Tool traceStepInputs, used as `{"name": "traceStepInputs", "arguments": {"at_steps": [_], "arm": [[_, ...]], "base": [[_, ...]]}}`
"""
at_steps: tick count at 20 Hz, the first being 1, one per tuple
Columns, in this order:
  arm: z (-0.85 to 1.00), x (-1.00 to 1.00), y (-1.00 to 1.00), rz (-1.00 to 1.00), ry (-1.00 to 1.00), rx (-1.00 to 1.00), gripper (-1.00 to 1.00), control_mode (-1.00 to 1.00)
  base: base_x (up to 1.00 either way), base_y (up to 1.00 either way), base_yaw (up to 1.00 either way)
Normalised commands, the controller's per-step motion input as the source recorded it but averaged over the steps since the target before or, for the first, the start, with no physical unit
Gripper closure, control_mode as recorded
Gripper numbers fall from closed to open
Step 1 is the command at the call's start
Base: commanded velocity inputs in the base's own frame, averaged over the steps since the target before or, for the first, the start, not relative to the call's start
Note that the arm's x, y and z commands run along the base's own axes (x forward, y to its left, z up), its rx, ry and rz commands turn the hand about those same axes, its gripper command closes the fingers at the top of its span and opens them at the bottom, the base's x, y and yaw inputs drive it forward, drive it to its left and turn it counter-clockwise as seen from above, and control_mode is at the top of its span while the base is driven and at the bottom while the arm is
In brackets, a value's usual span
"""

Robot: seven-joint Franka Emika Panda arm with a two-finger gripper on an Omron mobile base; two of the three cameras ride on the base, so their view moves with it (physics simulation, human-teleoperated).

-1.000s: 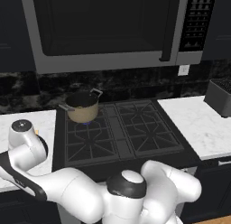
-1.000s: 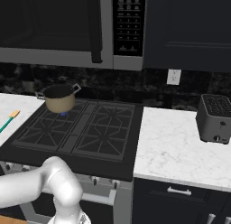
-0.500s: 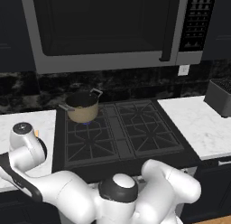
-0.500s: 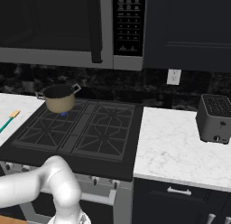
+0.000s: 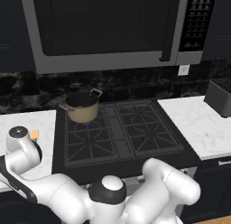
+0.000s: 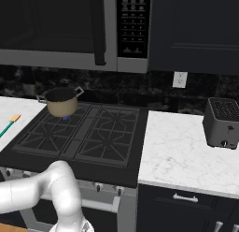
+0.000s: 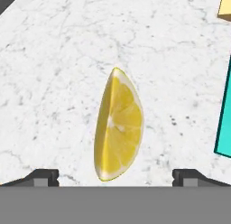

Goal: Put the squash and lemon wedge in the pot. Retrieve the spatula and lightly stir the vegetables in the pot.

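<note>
Your pot (image 5: 82, 106) sits on the far left burner of the stove (image 5: 118, 133). The lemon wedge (image 7: 118, 126) lies on the white tabletop (image 7: 58, 60), right between your wide-open fingers (image 7: 45, 177). The spatula (image 7: 224, 114) is close beside it. If you close off-centre, the smooth wedge could slip away. Your hand points down, low over the wedge.

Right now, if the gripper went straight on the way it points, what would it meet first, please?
Probably the lemon wedge, lying on the white counter between the open gripper's fingers; depth is hard to judge.
</note>
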Motion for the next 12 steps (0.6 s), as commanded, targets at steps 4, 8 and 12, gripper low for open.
{"name": "traceStepInputs", "arguments": {"at_steps": [4, 8, 12], "arm": [[-0.22, 0.29, 0.16, 0.00, 0.01, 0.00, -1.00, -1.00], [-0.21, 0.21, 0.18, 0.00, 0.00, 0.00, -1.00, -1.00], [-0.30, 0.13, 0.23, 0.00, 0.00, 0.00, -1.00, -1.00]], "base": [[0.00, 0.00, 0.00], [0.00, 0.00, 0.00], [0.00, 0.00, 0.00]]}}
